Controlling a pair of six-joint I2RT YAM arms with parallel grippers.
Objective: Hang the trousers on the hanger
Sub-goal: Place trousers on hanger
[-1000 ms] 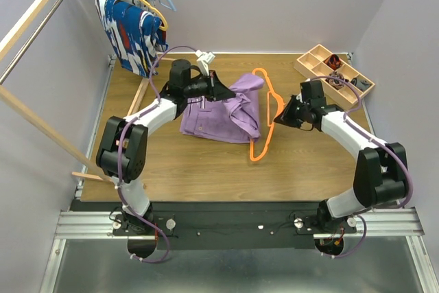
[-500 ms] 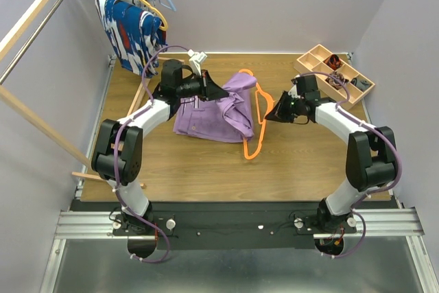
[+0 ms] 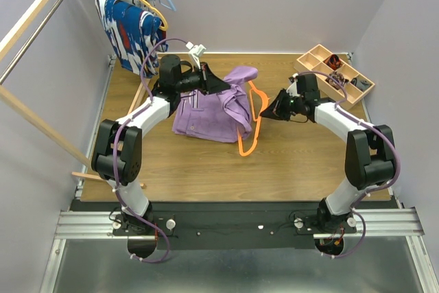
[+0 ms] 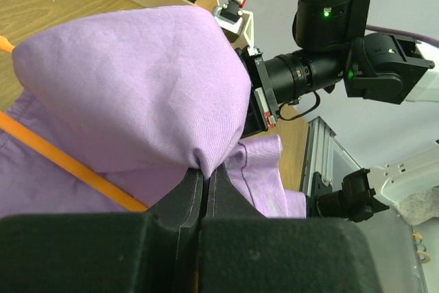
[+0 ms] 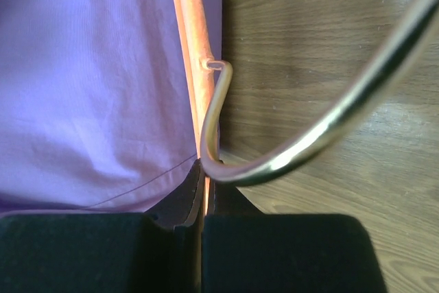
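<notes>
Wooden table (image 3: 192,169) carries the trousers (image 3: 206,120) centrally. Wrist views alone reveal the grips: left end effector (image 4: 206,180) pinched shut on a trouser fold, right end effector (image 5: 203,176) clamped on the hanger (image 5: 191,39). Compartment tray (image 3: 314,60) sits far right.

Right claw (image 3: 265,115) swung left over table (image 3: 309,162), carrying hanger (image 3: 254,134) along. Hanger's lower tip ended closer to trousers (image 3: 206,118), with its arm against lilac fold. Left claw (image 3: 230,86) rose slightly with pinched fold. Trousers shifted left.
</notes>
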